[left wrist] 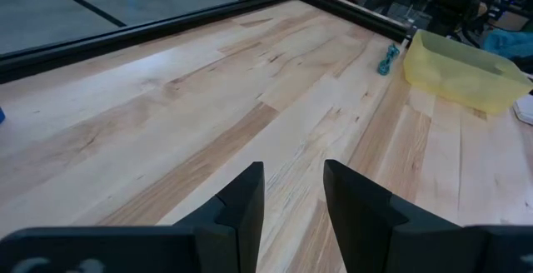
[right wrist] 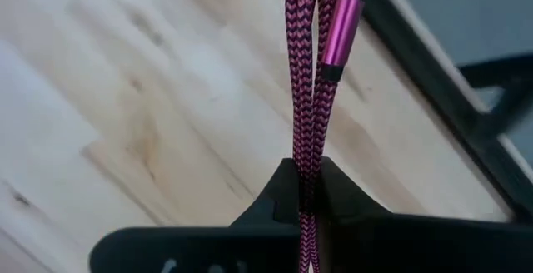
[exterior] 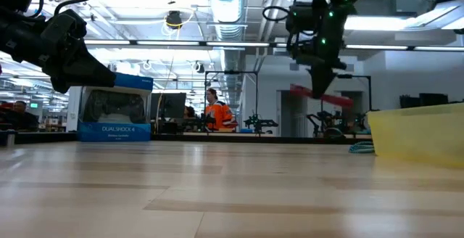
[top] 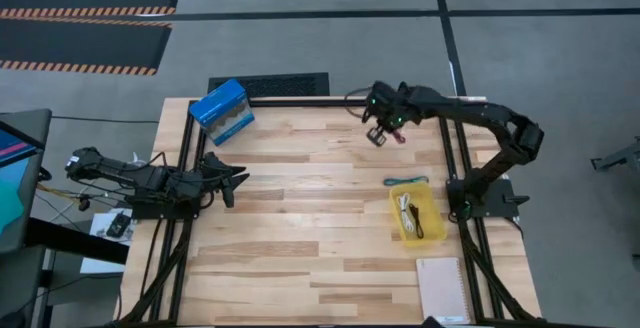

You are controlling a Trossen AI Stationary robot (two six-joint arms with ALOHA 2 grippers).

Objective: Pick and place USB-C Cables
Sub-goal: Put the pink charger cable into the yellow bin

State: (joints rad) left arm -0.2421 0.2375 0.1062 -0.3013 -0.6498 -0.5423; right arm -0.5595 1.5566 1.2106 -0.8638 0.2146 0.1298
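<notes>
Right gripper [right wrist: 306, 191], clamped on the braided pink-and-black USB-C cable [right wrist: 305, 73], carries it mid-transfer; next, lowering into the translucent yellow plastic bin [top: 436, 211]; left gripper [left wrist: 291, 191] waits narrowly parted.

- High view: we look straight down on the whole table [top: 300, 218], from well above.
- Low view: we sit at table-top height, facing level across it into the room.
- Left wrist view: we look past the left tool [left wrist: 291, 202], low over the boards, toward the yellow tray [left wrist: 462, 73], which the high and low views share.
- Right wrist view: very close behind the right tool [right wrist: 306, 181], facing down on the boards.
</notes>
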